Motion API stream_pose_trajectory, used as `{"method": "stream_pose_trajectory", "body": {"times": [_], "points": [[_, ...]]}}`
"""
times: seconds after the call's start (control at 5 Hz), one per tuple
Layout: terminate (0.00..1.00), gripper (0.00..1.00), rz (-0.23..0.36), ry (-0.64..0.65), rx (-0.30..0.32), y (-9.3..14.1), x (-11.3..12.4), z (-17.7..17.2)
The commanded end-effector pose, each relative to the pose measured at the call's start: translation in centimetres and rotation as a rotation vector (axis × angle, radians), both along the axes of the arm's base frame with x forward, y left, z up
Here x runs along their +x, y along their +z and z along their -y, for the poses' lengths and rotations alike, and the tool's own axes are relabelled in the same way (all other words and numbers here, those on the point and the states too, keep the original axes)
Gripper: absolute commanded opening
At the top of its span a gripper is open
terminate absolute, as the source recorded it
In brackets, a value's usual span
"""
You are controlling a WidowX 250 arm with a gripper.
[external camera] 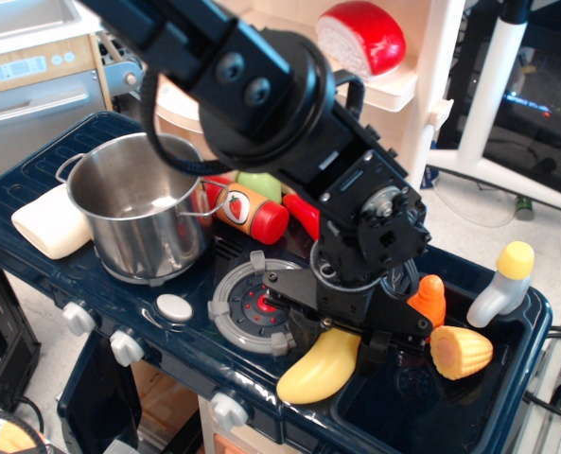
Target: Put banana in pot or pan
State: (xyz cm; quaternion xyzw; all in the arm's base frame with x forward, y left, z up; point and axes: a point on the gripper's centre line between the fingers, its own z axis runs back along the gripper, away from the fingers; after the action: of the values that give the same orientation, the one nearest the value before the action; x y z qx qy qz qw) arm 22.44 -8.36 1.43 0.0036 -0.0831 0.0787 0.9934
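The yellow toy banana (316, 369) lies on the front edge of the toy stove, between the grey burner (247, 307) and the sink basin (422, 402). Its upper half is hidden under my gripper (341, 340). The gripper is down low over the banana, and its black fingers (376, 348) straddle the upper half, one on each side. The jaws look open, and the banana rests on the stove top. The shiny steel pot (119, 153) stands upright at the back left. It has nothing in it, and it is well to the left of the gripper.
A cream block (48, 222) lies left of the pot. A red-capped orange can (252, 213), a green piece (261, 182) and a red piece (304, 216) lie behind the burner. An orange carrot (429, 303), a corn cob (460, 352) and a yellow-capped bottle (502, 284) sit at the sink. Cream shelves rise behind.
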Motion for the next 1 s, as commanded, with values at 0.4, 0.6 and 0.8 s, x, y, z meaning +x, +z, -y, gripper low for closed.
{"method": "stream_pose_trajectory", "body": {"times": [0.4, 0.6, 0.8], "points": [[0.00, 0.00, -0.137, 0.038, 0.264, 13.6, -0.9, -11.0], [0.00, 0.00, -0.091, -0.030, 0.246, 13.3, 0.1, -15.1], [0.00, 0.00, -0.077, -0.088, 0.228, 12.4, 2.2, -15.1]]}}
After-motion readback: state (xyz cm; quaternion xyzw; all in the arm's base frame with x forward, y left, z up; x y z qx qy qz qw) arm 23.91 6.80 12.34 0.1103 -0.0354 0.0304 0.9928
